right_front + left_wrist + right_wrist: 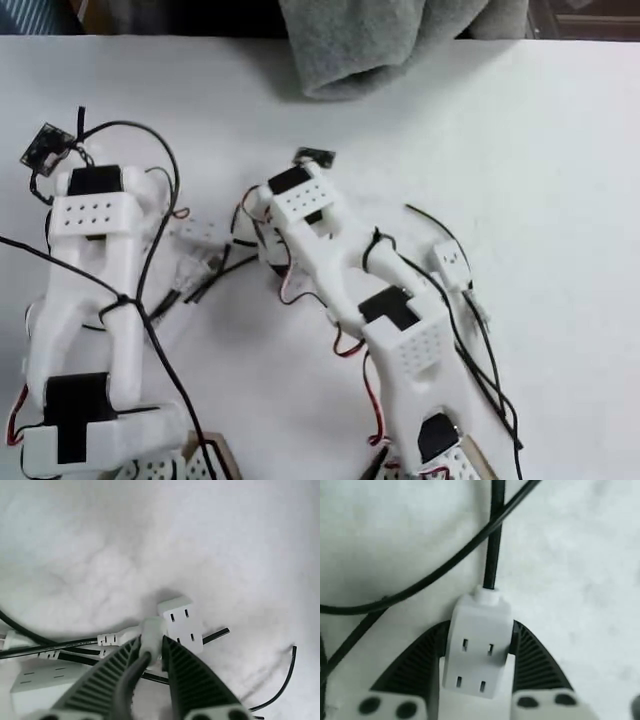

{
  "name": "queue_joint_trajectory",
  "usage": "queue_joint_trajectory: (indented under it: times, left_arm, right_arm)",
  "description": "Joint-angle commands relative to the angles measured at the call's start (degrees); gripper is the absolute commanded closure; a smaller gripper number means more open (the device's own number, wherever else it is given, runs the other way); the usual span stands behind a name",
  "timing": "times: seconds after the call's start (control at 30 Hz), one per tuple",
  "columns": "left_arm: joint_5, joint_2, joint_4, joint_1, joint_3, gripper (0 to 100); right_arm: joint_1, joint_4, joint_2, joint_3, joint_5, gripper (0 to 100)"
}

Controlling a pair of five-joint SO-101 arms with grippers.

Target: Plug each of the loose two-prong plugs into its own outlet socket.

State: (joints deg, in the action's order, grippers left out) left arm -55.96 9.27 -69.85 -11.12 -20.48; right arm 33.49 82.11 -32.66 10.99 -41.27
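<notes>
My left gripper (151, 642) is shut on a white two-prong plug (152, 629) whose black cord runs down between the fingers. The plug rests against the edge of a white outlet block (181, 622) with two pairs of slots facing up; its prongs are hidden. A second outlet block (40, 690) lies close by. My right gripper (480, 630) is shut on another white outlet block (476, 645), one finger on each side, with a black cord (491, 555) leaving its far end. In the high view the left arm (95, 215) and the right arm (300, 205) cover both grippers.
A white outlet piece (450, 262) with black cables (490, 370) lies right of the right arm. More white pieces (197, 240) and dark cords (215, 275) lie between the arms. A grey cloth (380, 40) hangs over the far table edge.
</notes>
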Motion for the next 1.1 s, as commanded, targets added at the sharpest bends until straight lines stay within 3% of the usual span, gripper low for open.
queue_joint_trajectory:
  times: [0.0, 0.17, 0.4, 0.67, 0.77, 0.93, 1.07]
  left_arm:
    - [0.53, 0.40, 0.88, -0.40, 2.02, 98]
    - [0.53, 0.40, 0.88, -0.40, 2.02, 98]
    - [0.53, 0.40, 0.88, -0.40, 2.02, 98]
    - [0.53, 0.40, 0.88, -0.31, 2.02, 98]
    - [0.53, 0.40, 0.88, -0.31, 2.02, 98]
    - [0.53, 0.40, 0.88, -0.31, 2.02, 98]
    - [0.53, 0.40, 0.88, -0.31, 2.02, 98]
  right_arm:
    - [-1.36, 1.01, 1.10, 1.58, -11.16, 97.8]
    - [-1.63, -0.75, 1.10, 1.76, -25.85, 98.1]
    - [-1.71, -7.08, -0.57, 2.55, -38.86, 98.1]
    - [-2.59, -8.57, -3.47, 5.80, -34.55, 94.1]
    - [-1.27, -8.31, -2.42, 5.89, -34.37, 79.3]
    - [1.45, -5.67, 0.04, 5.89, -34.73, 39.5]
    - [1.45, -3.03, 3.82, 5.98, -34.64, 16.0]
